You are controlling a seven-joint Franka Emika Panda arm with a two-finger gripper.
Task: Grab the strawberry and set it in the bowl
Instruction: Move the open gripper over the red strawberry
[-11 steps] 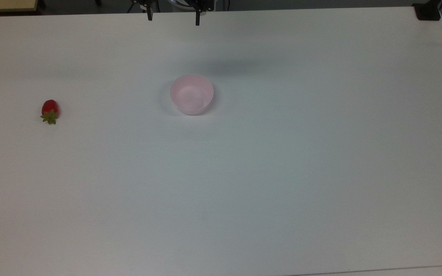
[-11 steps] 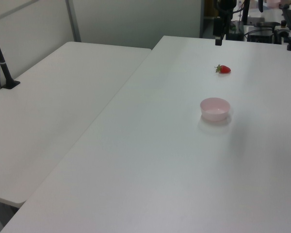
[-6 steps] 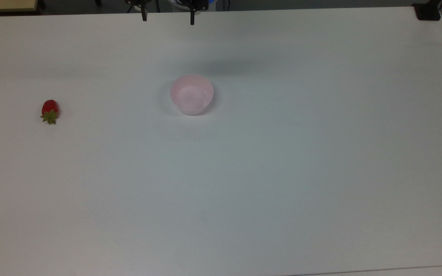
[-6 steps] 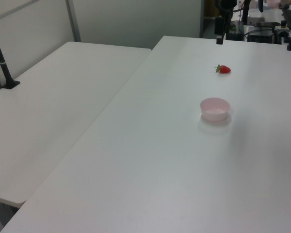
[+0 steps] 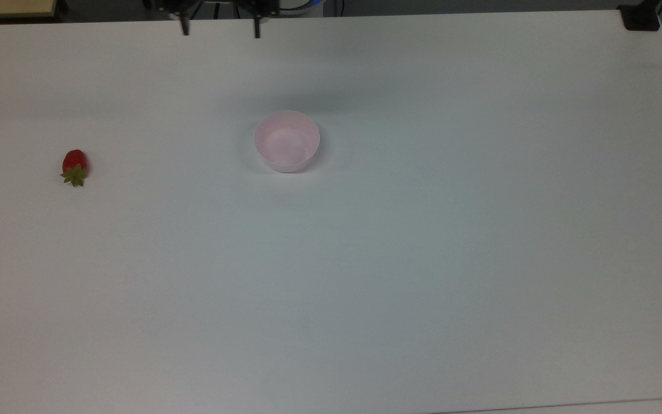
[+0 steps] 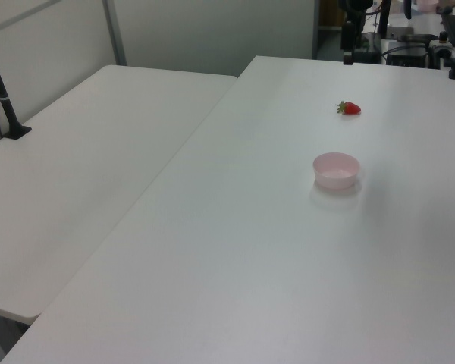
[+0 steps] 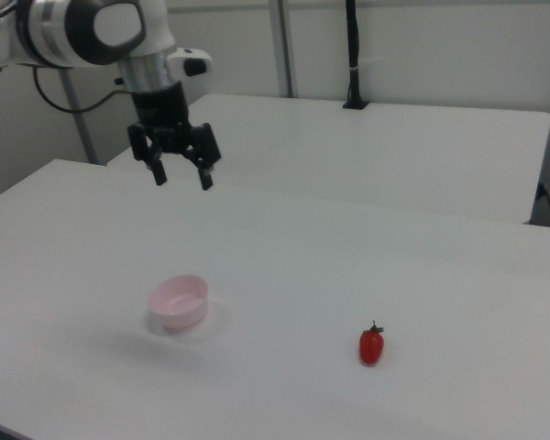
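Top view, left to right: small glossy red strawberry (image 5: 74, 167) with green leafy cap lying on the matte white table (image 5: 423, 259); black two-finger gripper (image 5: 220, 30) wide open, empty; smooth round pale pink plastic bowl (image 5: 287, 141) well apart from the strawberry.

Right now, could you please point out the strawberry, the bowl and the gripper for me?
strawberry (image 5: 74, 161), top view, red body.
bowl (image 5: 287, 141), top view, inner floor.
gripper (image 7: 181, 178), right view, midway between fingertips.
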